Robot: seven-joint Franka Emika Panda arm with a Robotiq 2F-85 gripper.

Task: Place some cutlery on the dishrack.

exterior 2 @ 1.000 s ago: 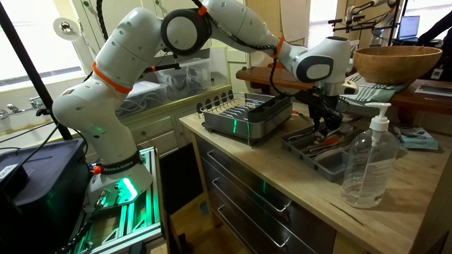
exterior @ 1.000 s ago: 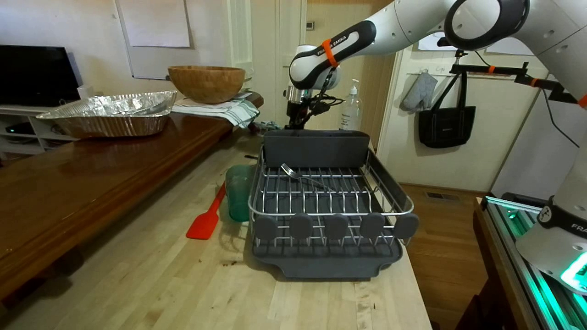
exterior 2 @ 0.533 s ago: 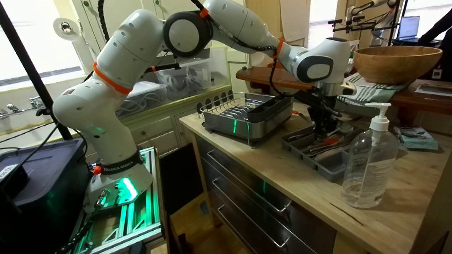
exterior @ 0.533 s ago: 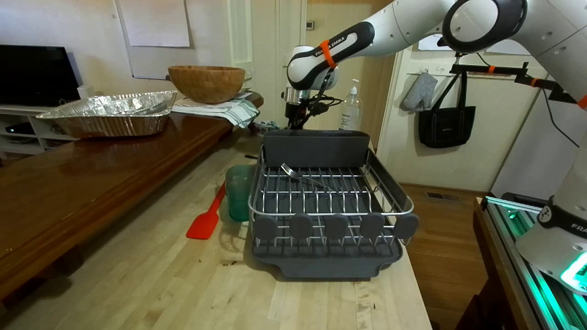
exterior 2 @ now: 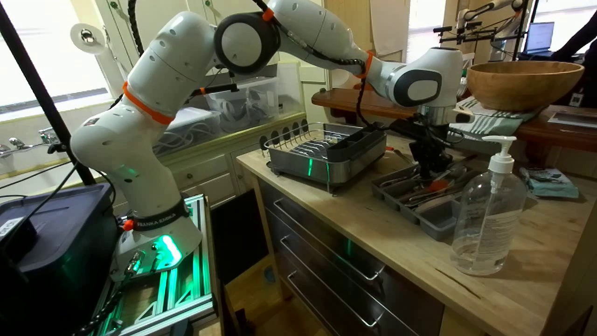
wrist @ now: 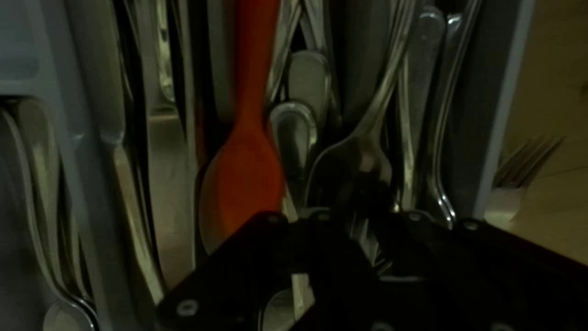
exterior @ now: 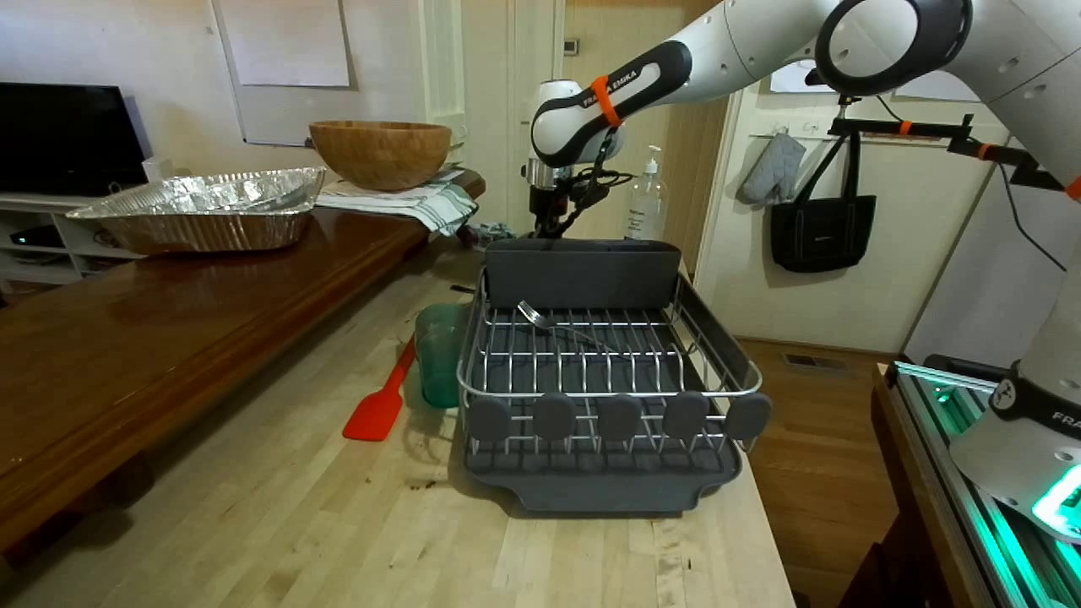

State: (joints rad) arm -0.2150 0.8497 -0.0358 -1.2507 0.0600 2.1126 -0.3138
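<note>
While the gripper (exterior 2: 430, 171) hangs low over the cutlery tray (exterior 2: 436, 227), its jaws point down among the cutlery (wrist: 167, 193). In the wrist view a metal spoon (wrist: 342, 161) has its bowl right at them, on the twelve o'clock side, and its handle slanting off toward one o'clock; the jaws' tips are lost in shadow there, so I cannot tell whether they stand apart or are clamped on something. An orange-red, spoon-shaped utensil (wrist: 250, 179) lies at ten o'clock from the jaws, with more cutlery packed around it. At three o'clock, past the tray's wall, a fork (wrist: 505, 200) shows, its tines aimed at one o'clock.

In an exterior view the dishrack (exterior 2: 336, 169) stands on the counter (exterior 2: 354, 200) at ten o'clock from the tray. Another fork (exterior: 540, 320) lies aslant inside it, tines toward ten o'clock in an exterior view. There, too, a green cup (exterior: 439, 355) is just beside the dishrack at nine o'clock, and a red spatula (exterior: 376, 414) lies farther out on that side. In an exterior view a pump bottle (exterior 2: 489, 233) stands near the tray at four o'clock.
</note>
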